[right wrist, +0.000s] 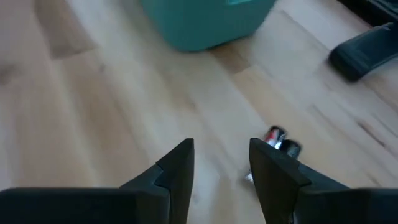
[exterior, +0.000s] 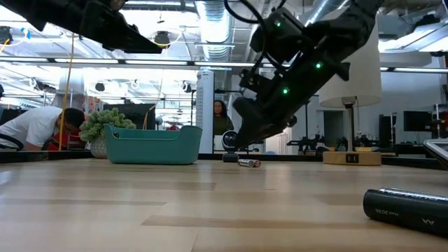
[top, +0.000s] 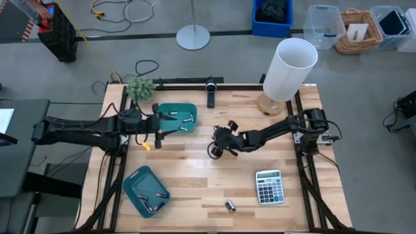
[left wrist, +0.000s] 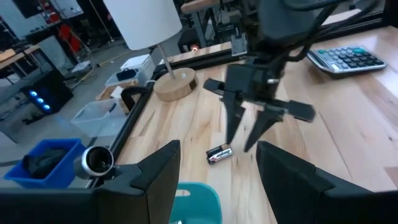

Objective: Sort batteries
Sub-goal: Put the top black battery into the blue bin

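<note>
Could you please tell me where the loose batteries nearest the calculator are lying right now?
In the high view, the two loose batteries lie side by side on the table's near edge, just left of the calculator and right of the nearer teal tray.

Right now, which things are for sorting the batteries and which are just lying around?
For the job:
- two loose batteries by the right claw
- two batteries near the calculator
- two teal trays holding batteries

Just lying about:
- calculator
- lamp
- small plant
</note>
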`<state>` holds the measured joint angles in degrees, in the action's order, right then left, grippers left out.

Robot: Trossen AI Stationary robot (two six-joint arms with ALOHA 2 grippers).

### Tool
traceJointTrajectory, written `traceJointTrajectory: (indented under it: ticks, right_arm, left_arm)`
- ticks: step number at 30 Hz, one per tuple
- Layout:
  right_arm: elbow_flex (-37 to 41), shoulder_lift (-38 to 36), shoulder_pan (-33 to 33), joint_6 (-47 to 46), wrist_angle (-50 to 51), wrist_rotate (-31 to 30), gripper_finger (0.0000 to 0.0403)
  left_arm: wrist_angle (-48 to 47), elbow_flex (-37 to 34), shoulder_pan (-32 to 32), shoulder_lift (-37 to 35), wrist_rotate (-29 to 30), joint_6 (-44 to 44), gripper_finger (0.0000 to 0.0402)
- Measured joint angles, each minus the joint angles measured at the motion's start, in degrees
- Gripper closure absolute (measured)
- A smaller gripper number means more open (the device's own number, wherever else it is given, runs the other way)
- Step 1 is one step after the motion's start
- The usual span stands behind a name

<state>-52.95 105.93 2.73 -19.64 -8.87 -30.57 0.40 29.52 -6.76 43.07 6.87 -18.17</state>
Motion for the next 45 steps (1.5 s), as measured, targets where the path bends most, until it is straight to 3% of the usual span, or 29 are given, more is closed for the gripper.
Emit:
traceJointTrajectory:
  ticks: [10, 26, 29, 34, 45]
  right_arm:
    - [0.02, -0.02, -2.5, 0.66, 0.6, 0.63, 0.0203]
    - [1.47, 0.24, -3.75, -1.4, 2.54, 1.25, 0.0202]
    - [4.44, -0.24, -3.53, -3.1, -0.85, 0.74, 0.0202]
    - [11.29, -3.35, -3.6, -3.45, -15.62, -0.88, 0.0202]
    - [12.54, -3.48, -5.57, -4.11, -14.75, -0.72, 0.0202]
  left_arm:
    - [-1.6, 0.0, 0.0, -0.32, 0.02, -0.04, 0.0196]
    - [-2.2, 0.0, 0.02, -0.39, 0.02, 0.09, 0.0196]
    - [-2.55, 0.0, 0.02, -0.52, 0.02, 0.11, 0.0196]
    - [-2.99, 0.0, 0.02, -1.18, 0.02, 0.0, 0.0196]
    - [-2.76, 0.0, 0.0, -1.09, 0.02, -0.13, 0.0196]
